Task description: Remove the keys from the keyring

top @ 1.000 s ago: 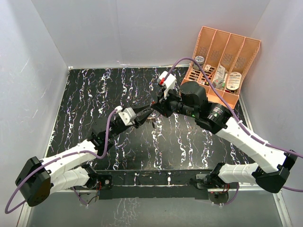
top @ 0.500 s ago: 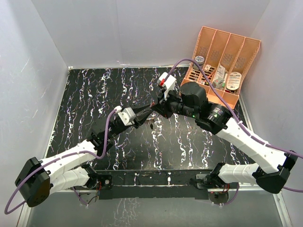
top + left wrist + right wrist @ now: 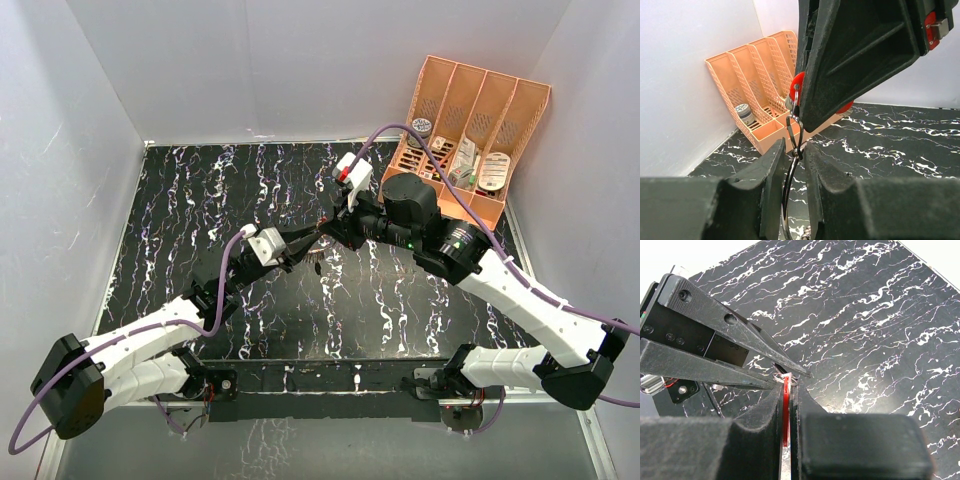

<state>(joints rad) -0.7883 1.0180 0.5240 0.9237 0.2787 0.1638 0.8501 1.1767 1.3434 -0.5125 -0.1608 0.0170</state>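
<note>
The black, white-veined desk (image 3: 200,200) fills the middle of the top view, walled in pale grey. Across it the right arm (image 3: 520,290) reaches from the lower right and the left arm (image 3: 150,335) from the lower left, and they meet just above the centre of the frame. An orange organiser (image 3: 440,85) with slotted compartments leans in the upper right corner, well apart from the meeting point. The left wrist view shows the organiser at its upper left, with a small lidded jar (image 3: 742,110) in one compartment. The right tool (image 3: 328,224) points left and the left tool (image 3: 314,236) points up and right, their tips touching or nearly so above the desk. In the left wrist view the left tool's two fingers are drawn almost together at the bottom centre, with the keyring (image 3: 785,192) standing edge-on in the narrow gap between them, not yet pinched there. The right tool looms over it as a large black wedge. In the right wrist view the right tool's fingers are pressed onto the red piece (image 3: 785,400), which shows as a thin strip between them at the lower centre. The keys (image 3: 316,256) show only as a small dark bunch hanging just under the two tips, lifted off the desk and too small to count.
</note>
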